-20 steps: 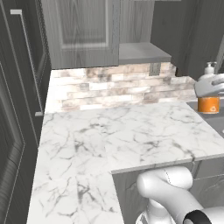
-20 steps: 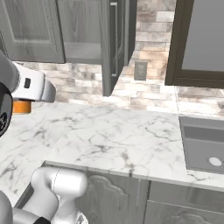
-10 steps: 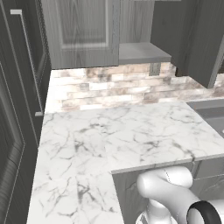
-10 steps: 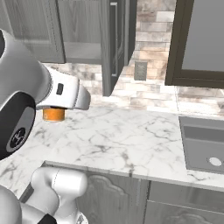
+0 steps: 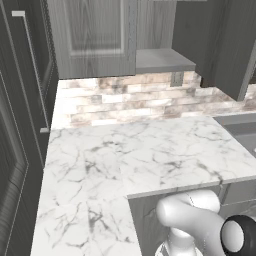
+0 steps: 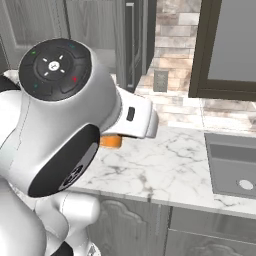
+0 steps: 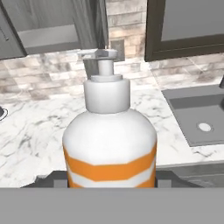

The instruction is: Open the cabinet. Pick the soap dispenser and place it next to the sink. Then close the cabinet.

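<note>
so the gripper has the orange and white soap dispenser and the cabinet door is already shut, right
Not quite. The gripper does hold the soap dispenser, as the hand view shows, but the cabinet door is open: the left base view shows its bare shelf.

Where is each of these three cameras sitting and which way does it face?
Left base view: behind the arm, looking down over the marble countertop toward the open cabinet; the arm's base shows lower right.
Right base view: behind the arm's other side, facing countertop and sink; the arm looms large at left.
Hand view: on the hand, looking past the held soap dispenser toward the sink.
Shared: countertop, brick backsplash, cabinet shelf.
</note>
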You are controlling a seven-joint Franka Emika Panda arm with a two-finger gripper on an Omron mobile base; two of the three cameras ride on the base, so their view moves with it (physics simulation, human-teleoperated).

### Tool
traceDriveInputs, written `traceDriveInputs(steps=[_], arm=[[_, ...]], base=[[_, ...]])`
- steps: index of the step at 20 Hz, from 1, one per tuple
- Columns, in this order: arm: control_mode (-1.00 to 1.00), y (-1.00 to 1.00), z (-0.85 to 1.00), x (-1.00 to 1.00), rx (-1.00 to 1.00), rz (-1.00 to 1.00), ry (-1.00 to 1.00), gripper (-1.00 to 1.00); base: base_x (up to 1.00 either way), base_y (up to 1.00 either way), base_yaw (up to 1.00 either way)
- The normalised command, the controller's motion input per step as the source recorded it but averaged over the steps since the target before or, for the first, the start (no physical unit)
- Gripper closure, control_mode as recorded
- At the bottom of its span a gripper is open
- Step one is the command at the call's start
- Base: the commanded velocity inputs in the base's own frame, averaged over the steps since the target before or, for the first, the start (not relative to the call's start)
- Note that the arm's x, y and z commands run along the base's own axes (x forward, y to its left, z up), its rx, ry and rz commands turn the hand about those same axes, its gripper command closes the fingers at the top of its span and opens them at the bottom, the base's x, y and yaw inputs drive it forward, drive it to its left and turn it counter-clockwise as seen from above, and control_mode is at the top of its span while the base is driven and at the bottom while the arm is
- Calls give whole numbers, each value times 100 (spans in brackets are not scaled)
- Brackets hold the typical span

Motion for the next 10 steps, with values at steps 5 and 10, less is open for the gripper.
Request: traceDriveInputs(steps=[5,10], arm=[[-100,-31,-39,10,0,0,0,100],[-100,-10,-91,59,0,0,0,100]], base=[[0,0,0],[0,0,0]])
